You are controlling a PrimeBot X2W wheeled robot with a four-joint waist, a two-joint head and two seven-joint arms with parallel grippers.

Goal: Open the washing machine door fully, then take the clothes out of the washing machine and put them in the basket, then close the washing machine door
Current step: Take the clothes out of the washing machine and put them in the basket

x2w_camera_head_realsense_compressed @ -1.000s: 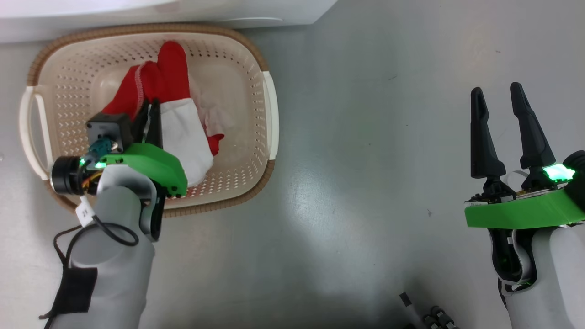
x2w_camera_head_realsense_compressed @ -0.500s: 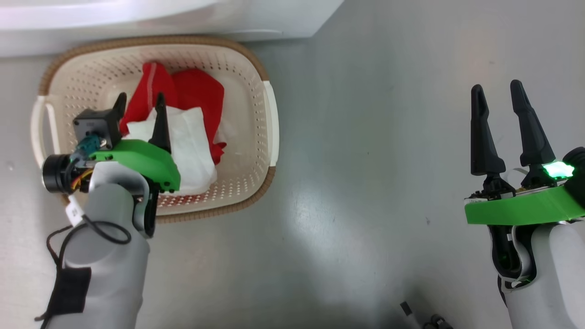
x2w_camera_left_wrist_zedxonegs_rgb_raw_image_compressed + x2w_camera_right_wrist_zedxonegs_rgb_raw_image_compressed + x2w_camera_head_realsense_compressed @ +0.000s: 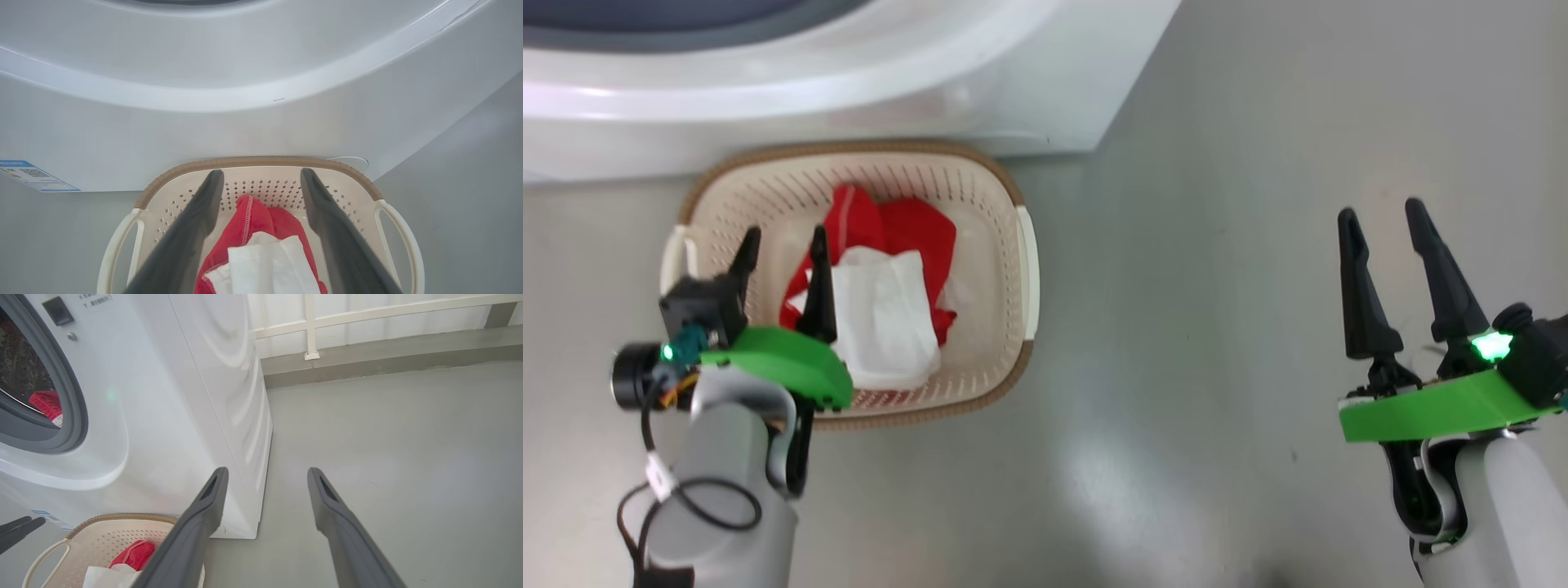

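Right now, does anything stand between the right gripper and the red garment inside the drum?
Nothing visible does. The red garment lies inside the washing machine, its round opening uncovered. The right gripper, open, points past the machine's front corner at the floor; the basket sits low, beneath the opening.

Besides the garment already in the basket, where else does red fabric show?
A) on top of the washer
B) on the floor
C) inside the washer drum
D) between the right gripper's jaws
C: the right wrist view shows a red garment inside the washing machine, behind its grey gasket, apart from the clothes in the basket.
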